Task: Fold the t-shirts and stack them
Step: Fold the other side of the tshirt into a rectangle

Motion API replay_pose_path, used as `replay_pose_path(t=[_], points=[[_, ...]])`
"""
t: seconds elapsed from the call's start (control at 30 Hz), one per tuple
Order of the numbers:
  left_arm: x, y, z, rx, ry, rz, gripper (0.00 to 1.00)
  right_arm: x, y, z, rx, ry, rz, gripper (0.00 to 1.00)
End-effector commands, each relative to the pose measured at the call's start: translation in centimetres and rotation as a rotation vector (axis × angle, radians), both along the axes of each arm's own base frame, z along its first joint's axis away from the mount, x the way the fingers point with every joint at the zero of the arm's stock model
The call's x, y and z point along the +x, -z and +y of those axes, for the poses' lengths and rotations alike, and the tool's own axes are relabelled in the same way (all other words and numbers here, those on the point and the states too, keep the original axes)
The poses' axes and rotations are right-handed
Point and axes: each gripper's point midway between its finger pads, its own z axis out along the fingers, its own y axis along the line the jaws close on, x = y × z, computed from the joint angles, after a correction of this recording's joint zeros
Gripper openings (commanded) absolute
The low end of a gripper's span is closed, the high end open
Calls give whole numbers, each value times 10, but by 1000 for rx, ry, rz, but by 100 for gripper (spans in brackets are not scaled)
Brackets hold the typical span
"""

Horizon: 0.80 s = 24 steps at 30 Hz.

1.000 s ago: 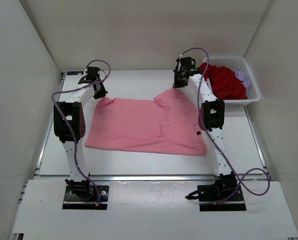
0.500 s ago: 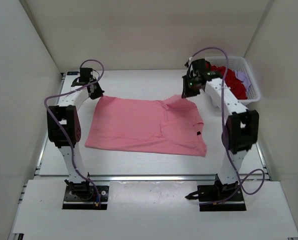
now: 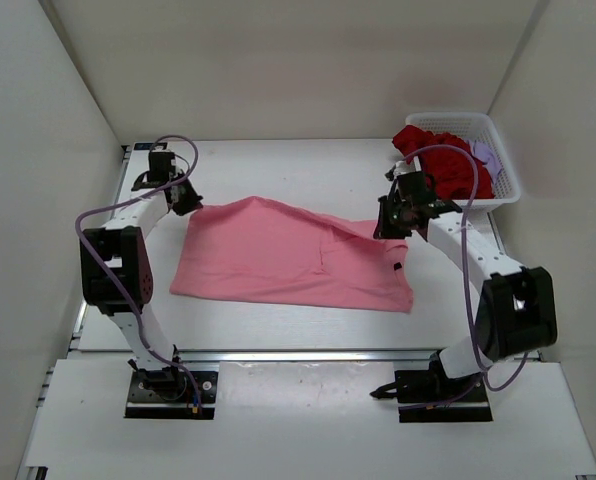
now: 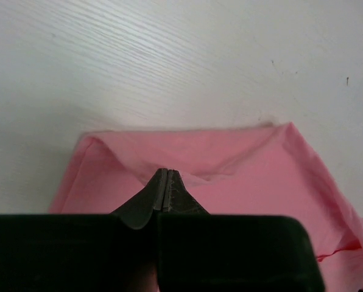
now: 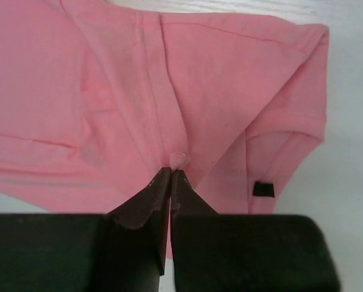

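A pink t-shirt [image 3: 278, 255] lies spread across the middle of the table. My left gripper [image 3: 186, 203] is shut on its far left corner; in the left wrist view the closed fingertips [image 4: 164, 172] pinch a raised fold of the pink cloth [image 4: 242, 158]. My right gripper [image 3: 388, 228] is shut on the far right edge of the same shirt, lifting it; the right wrist view shows a nub of pink fabric [image 5: 179, 158] squeezed between the jaws. A dark red t-shirt [image 3: 443, 160] and a lavender one [image 3: 485, 155] lie heaped in the basket.
The white mesh basket [image 3: 506, 170] stands at the far right corner of the table. A small black tag [image 3: 397, 266] shows on the pink shirt's right side. White walls enclose the table on three sides.
Both grippers, still holding the pink shirt's far edge, have drawn toward the near side and outward. The right arm swung from beside the basket down to the shirt's right side; the far edge is now raised.
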Motion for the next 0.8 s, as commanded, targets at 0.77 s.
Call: replay_pose_path(t=[0.77], points=[[-40,-21,46,82,-88,-33,2,-113,32,-46,77,188,-17,10]])
